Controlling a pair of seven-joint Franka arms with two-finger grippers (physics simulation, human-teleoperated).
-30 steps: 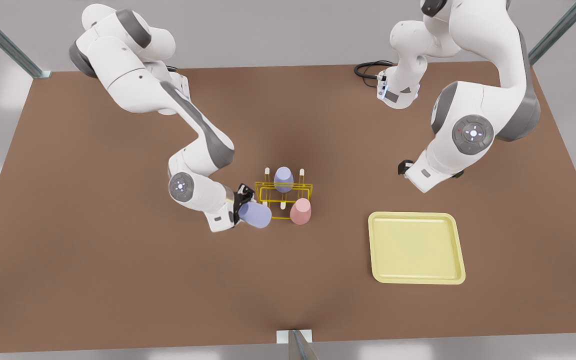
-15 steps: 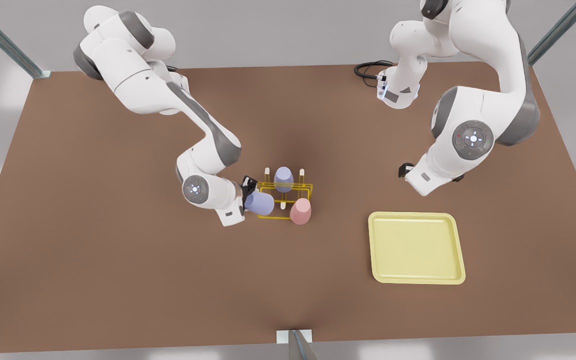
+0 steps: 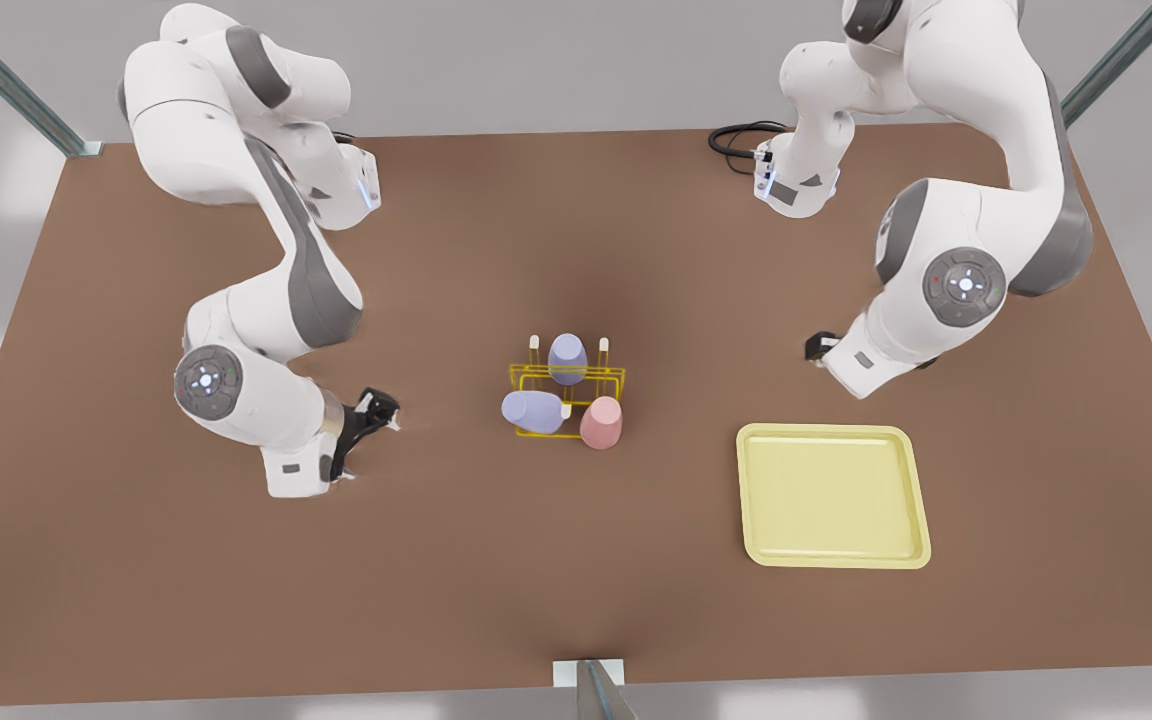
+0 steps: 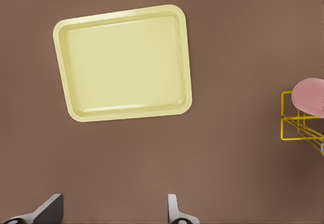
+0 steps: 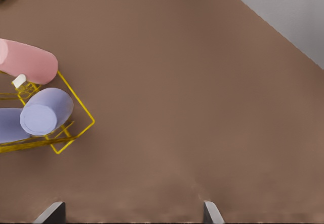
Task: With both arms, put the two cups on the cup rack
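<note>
Well, from my remote seat I see the cup rack (image 3: 619,378) standing near the middle of the tabletop (image 3: 186,560) with three cups on or against it. The pink cup (image 3: 600,422) stands at the rack's near corner on the front view's right, and I cannot tell whether a peg runs up inside it. The front lavender cup (image 3: 531,411) lies tilted on its side across the near corner on the front view's left, with a white-tipped peg just beside it. The rear lavender cup (image 3: 567,358) sits upright at the back of the rack, between two pegs.

The right gripper (image 3: 376,410) hangs low over the tabletop on the front view's left, apart from the rack. In its wrist view the jaws are spread wide and hold nothing, with the front lavender cup (image 5: 45,111) and pink cup (image 5: 30,64) beyond them.

The left gripper (image 3: 814,345) waits on the front view's right, near the pale-yellow tray (image 3: 836,432). Its jaws are also wide and empty, over bare tabletop with the tray (image 4: 123,113) ahead and the pink cup (image 4: 310,96) off to the side.
</note>
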